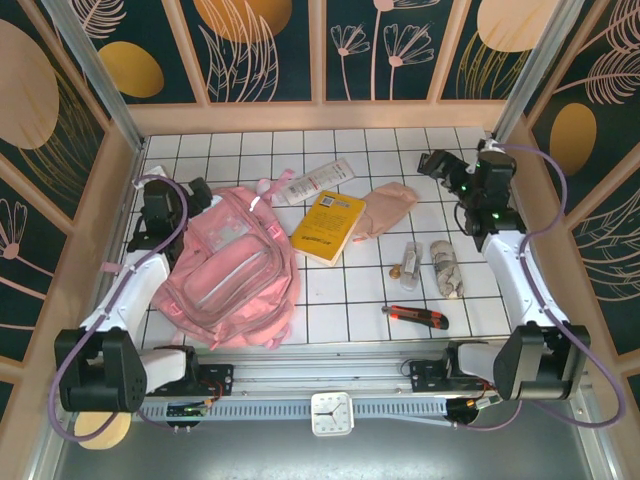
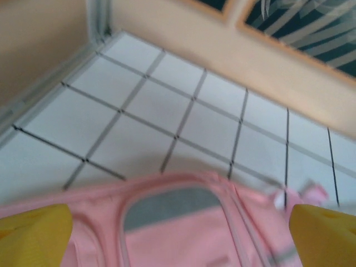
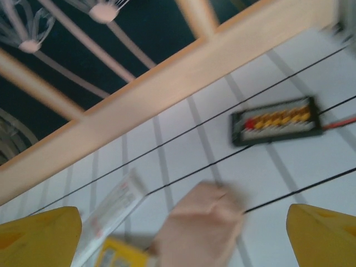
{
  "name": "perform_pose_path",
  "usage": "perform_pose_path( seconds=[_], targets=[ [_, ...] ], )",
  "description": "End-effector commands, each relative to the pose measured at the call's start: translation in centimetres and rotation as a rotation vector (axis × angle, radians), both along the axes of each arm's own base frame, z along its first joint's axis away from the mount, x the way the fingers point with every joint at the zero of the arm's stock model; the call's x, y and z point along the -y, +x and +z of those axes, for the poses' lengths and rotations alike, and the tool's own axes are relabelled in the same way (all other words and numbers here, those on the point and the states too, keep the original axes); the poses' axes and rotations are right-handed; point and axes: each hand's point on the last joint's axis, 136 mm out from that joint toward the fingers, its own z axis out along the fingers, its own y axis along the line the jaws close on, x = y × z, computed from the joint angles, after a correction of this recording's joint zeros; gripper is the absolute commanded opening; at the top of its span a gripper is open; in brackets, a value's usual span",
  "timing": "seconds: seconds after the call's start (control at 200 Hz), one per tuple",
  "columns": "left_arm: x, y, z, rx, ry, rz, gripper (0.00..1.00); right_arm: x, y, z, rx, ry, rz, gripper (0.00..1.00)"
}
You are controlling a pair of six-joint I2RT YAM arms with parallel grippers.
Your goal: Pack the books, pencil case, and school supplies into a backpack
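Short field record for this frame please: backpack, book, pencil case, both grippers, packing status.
backpack: lying flat, left side of table
yellow book: on table, right of backpack
pencil case: on table, just right of book
white flat item: behind book
left gripper: open, above backpack
right gripper: open, empty
packing status: book and pencil case not yet packed

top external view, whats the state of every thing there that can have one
large pink fabric backpack: lying flat, front panel up
yellow softcover book: closed, lying flat outside backpack
pale-pink fabric pouch: slumped flat beside book
long flat white item: lying flat
left end effector: open, empty, above backpack's top edge
right end effector: open, empty
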Motion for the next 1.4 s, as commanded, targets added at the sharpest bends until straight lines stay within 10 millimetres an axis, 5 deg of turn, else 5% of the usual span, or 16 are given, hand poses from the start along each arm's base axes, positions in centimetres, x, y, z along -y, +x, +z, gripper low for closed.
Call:
perform_pose_path(
  seconds=[0.0,0.235,0.39,0.59,0.841,1.066,1.271,1.391],
  targets=[
    [4.4,-2.4,0.0,-0.108,-0.027,-0.168,0.99,-7.2,-2.6,-1.8,-0.213,0.141,0.195,0.95],
    [9.7,-8.6,-1.7,-0.292,0.03,-0.41,0.99,-21.1,-5.3,-5.2,-0.41,0.149,0.566,0.94],
    [13.2,-10.9,-1.9,-0.366,0.082,-0.509,0.99,-26.0,-6.1,-9.1,-0.541,0.151,0.652,0.94],
    [13.7,-12.1,-3.3,-0.452,0.097,-0.531,0.98,-32.0,-9.8,-14.5,-0.707,0.087,0.797,0.87],
    [12.4,-12.1,-1.3,-0.391,0.085,-0.443,0.99,-36.3,-14.8,-18.2,-0.798,0.062,0.935,0.83],
    [11.8,-10.9,1.7,-0.302,0.108,-0.4,0.98,-36.7,-18.1,-20.7,-0.859,0.093,0.967,0.83],
    [12.0,-10.8,1.2,-0.318,0.122,-0.422,0.99,-37.7,-20.7,-22.7,-0.888,0.096,1.009,0.82],
    [12.6,-10.9,0.4,-0.334,0.1,-0.441,0.99,-37.6,-20.6,-23.3,-0.881,0.094,0.988,0.72]
  ],
)
